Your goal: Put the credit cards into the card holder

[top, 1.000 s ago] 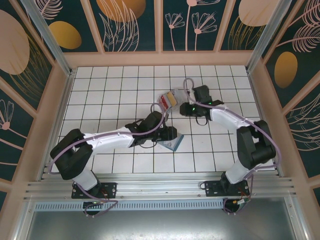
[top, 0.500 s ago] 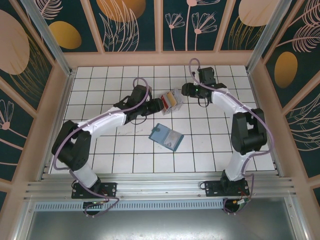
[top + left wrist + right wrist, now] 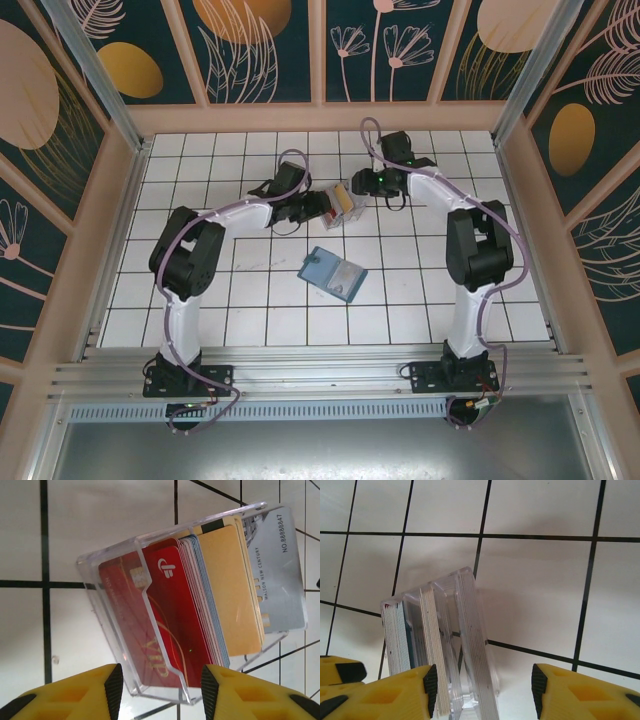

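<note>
Left end effector point(image 3: 161, 692), right end effector point(image 3: 482, 690) agape — credit cards point(image 3: 185, 615) run lengthwise away from left fingers point(image 3: 70, 697).

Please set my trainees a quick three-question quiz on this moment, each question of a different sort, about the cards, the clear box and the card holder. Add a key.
1. True or false: the credit cards already sit in the card holder.
2. Multiple choice: in the left wrist view, the card marked VIP is A) red, B) gold, C) silver.
3. Short answer: does the clear box touch the card holder?
Key: 1 false, they stand in the clear box; 2 A; 3 no, they lie apart on the tiles.
</note>
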Robot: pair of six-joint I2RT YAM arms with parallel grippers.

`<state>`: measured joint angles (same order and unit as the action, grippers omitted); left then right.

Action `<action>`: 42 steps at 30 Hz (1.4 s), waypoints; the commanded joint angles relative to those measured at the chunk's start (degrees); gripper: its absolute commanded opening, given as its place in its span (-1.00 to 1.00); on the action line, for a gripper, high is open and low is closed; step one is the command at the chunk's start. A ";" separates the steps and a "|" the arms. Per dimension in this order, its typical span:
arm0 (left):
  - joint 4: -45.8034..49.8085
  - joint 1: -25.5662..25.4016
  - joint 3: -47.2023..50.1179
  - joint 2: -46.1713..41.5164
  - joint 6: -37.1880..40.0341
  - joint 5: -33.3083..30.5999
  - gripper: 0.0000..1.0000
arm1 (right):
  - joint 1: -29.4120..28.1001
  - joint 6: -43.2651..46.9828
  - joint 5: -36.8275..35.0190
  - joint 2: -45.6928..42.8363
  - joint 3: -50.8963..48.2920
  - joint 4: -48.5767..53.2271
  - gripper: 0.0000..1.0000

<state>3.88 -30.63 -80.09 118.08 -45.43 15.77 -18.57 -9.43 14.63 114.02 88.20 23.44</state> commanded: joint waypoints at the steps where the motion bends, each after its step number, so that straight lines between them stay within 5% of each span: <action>1: 0.17 0.31 -2.31 2.43 1.29 1.37 -0.06 | -0.61 1.63 -0.89 2.41 3.22 3.30 0.10; 26: -1.42 0.46 -1.05 5.24 0.94 1.45 -0.08 | -1.54 1.70 -8.08 3.26 6.37 4.40 0.10; 42: -1.94 0.42 -0.94 5.10 0.69 1.90 -0.08 | -2.36 2.71 -6.72 5.15 5.93 5.12 0.10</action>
<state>2.85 -30.37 -81.54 122.21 -45.21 17.19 -20.40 -7.73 7.94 119.42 93.25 27.22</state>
